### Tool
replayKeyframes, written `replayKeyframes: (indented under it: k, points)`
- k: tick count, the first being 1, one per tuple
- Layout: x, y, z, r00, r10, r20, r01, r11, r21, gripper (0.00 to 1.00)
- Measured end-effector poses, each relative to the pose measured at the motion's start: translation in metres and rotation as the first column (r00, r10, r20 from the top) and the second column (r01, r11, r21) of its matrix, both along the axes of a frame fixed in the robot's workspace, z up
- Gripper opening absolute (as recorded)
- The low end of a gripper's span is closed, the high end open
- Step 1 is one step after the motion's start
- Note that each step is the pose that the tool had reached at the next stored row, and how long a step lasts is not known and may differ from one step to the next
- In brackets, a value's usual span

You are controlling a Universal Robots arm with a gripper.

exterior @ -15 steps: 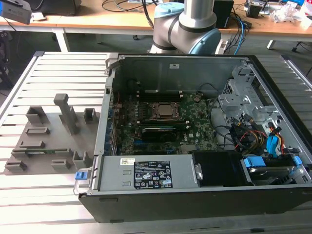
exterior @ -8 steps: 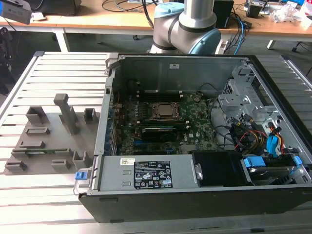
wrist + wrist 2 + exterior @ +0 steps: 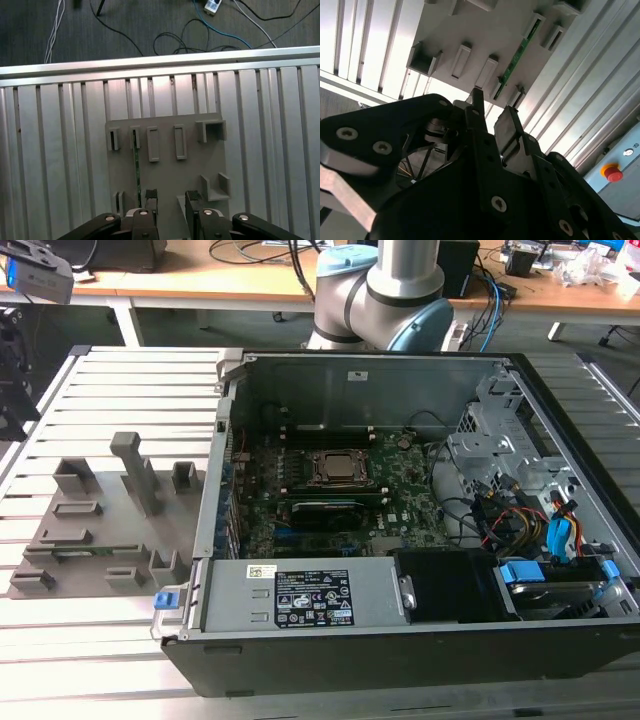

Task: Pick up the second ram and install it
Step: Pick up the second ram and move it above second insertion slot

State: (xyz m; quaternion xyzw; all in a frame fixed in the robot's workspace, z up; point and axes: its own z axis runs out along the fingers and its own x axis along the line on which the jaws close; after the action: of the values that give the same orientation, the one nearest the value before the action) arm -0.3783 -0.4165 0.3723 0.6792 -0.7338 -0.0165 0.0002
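Gripper (image 3: 170, 204) (jaws apart) hangs above grey holder (image 3: 165, 180) w/ second ram (image 3: 136, 170) in it

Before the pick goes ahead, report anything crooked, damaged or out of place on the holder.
Nothing stands out: the second ram sits straight on edge in the grey holder plate, and the open gripper hangs above it, empty.

1 PC case (image 3: 400, 665), lid off, w/ 1 motherboard (image 3: 400, 510) and 1 CPU socket (image 3: 335, 468) inside. 1 grey holder plate (image 3: 165, 175) lies on 1 slatted table (image 3: 50, 150). The row of the plate nearest the table edge has 5 blocks (image 3: 153, 144). 1 ram stick (image 3: 137, 170) is in the plate. 1 robot arm (image 3: 400, 280), 1 gripper (image 3: 171, 200) w/ 2 fingers (image 3: 192, 200). 1 red button (image 3: 612, 173).
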Motion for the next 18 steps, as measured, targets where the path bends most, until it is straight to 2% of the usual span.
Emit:
replayKeyframes:
  k: [6, 18]
  points:
    - [0.000, 0.0000, -0.0121, 1.0000, 0.000, 0.0000, 0.000, 1.0000, 0.0000, 0.36]
    - [0.000, 0.0000, -0.0247, 1.0000, 0.000, -0.0001, 0.000, 1.0000, -0.0001, 0.36]
